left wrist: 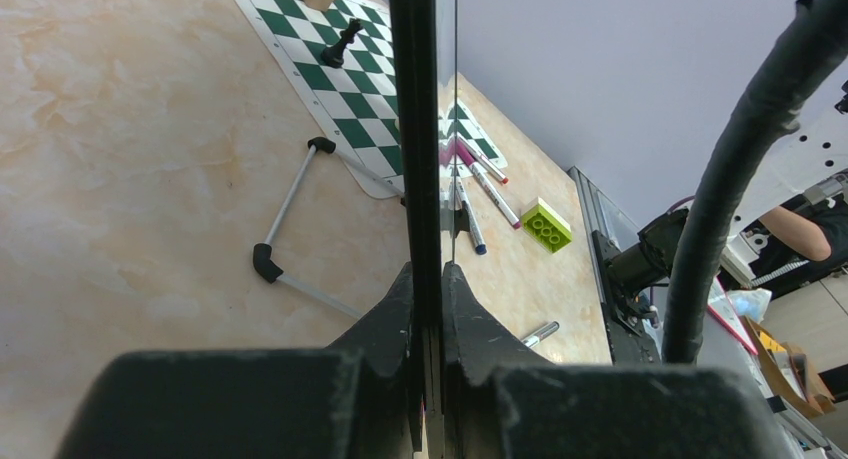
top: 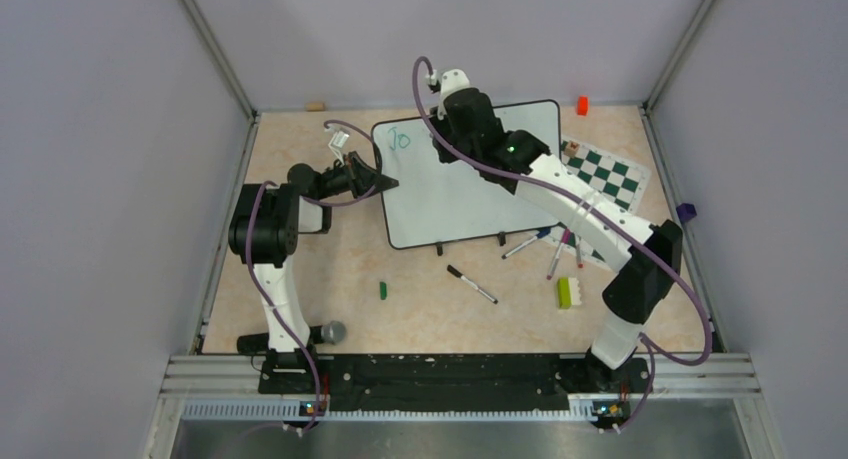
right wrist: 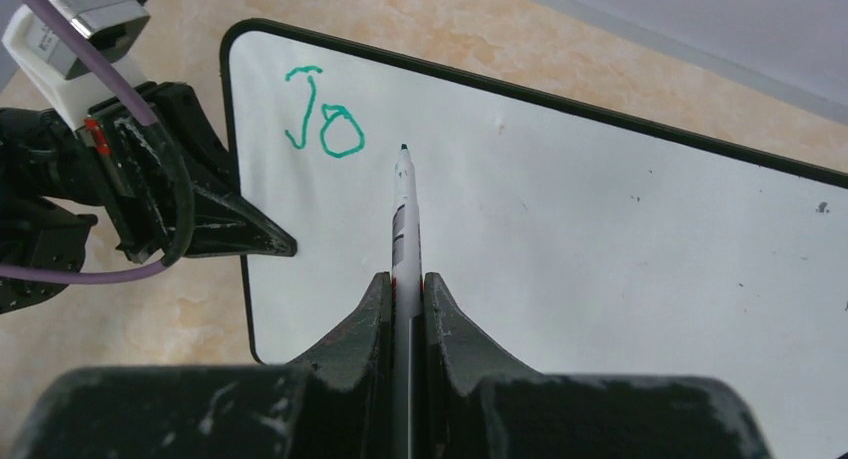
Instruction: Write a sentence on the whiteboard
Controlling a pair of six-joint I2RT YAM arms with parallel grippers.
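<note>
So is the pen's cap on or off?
Off. The marker in the right pincer shows a bare tip beside the green letters on the whiteboard.

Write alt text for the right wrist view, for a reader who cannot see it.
The right gripper holds a white marker, its tip pointing at a whiteboard just right of the teal-green letters "Jo" near the top left corner. The left gripper clamps the whiteboard's left edge, and a tan marbled table lies beyond.
</note>
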